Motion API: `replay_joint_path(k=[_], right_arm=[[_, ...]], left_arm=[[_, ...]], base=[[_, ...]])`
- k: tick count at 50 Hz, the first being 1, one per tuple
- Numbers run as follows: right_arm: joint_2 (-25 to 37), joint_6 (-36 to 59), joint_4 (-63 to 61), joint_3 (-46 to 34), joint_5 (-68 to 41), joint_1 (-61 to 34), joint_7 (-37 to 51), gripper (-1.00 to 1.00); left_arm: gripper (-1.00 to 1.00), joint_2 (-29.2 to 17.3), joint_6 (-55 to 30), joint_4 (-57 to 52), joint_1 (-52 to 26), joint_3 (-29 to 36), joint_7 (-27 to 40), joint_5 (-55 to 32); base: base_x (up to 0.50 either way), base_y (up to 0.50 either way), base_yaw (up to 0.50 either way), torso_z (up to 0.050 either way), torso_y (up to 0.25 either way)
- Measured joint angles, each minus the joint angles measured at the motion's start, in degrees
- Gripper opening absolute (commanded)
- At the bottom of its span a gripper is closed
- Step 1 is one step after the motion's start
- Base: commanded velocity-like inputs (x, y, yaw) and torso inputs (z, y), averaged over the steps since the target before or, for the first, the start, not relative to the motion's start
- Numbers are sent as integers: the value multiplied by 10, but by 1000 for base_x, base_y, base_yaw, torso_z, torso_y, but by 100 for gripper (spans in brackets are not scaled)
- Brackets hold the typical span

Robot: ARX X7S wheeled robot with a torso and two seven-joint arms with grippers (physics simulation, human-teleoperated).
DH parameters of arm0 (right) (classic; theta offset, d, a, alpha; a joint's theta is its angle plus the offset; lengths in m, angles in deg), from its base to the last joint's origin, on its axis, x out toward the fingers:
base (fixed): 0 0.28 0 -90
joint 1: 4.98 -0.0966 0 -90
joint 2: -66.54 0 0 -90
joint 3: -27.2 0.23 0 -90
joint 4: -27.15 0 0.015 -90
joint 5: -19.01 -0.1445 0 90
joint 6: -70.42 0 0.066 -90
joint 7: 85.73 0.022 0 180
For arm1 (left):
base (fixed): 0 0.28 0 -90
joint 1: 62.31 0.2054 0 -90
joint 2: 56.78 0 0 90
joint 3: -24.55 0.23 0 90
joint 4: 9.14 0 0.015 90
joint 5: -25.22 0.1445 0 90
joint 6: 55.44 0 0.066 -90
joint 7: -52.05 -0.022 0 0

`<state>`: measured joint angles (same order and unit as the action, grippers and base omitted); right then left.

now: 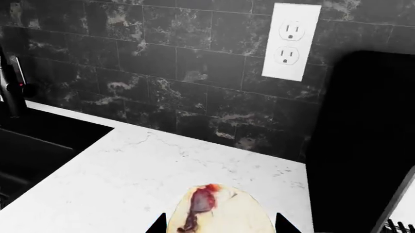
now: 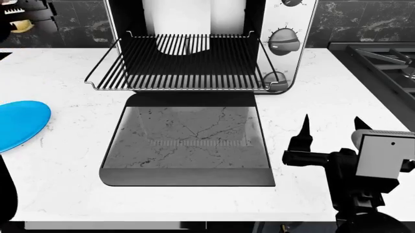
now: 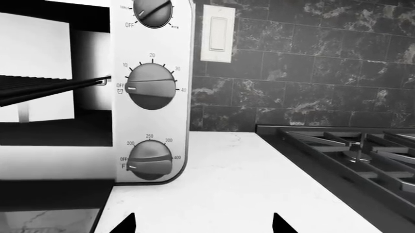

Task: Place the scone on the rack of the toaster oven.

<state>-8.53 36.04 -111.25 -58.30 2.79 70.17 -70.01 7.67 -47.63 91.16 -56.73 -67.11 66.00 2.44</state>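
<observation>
The scone (image 1: 224, 211), pale cream with a dark red berry streak, sits between the fingers of my left gripper (image 1: 220, 226), which is shut on it above the white counter. In the head view this gripper (image 2: 16, 14) and the scone (image 2: 21, 25) are at the far left corner, left of the toaster oven (image 2: 292, 29). The rack (image 2: 188, 60) is pulled out and bare above the open glass door (image 2: 188, 141). My right gripper (image 2: 331, 124) is open and empty, right of the door. It faces the oven's knobs (image 3: 150, 87).
A blue plate (image 2: 19, 121) lies on the counter at the left. Grey stove grates (image 2: 382, 58) are at the right. The left wrist view shows a dark sink (image 1: 32, 145), a faucet (image 1: 9, 87) and a wall outlet (image 1: 292, 41).
</observation>
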Motion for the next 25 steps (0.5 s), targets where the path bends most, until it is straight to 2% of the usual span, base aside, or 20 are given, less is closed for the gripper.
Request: replay_joint_path(k=[15, 25], right_arm=[[2, -5, 8, -3, -3, -3, 2, 100], [4, -11, 13, -6, -4, -2, 4, 100]], left_arm=[[-100, 41, -48, -25, -42, 9, 9, -34], [-100, 57, -66, -34, -56, 10, 74, -131]], base=[[0, 0, 0, 0, 0], [0, 0, 0, 0, 1]])
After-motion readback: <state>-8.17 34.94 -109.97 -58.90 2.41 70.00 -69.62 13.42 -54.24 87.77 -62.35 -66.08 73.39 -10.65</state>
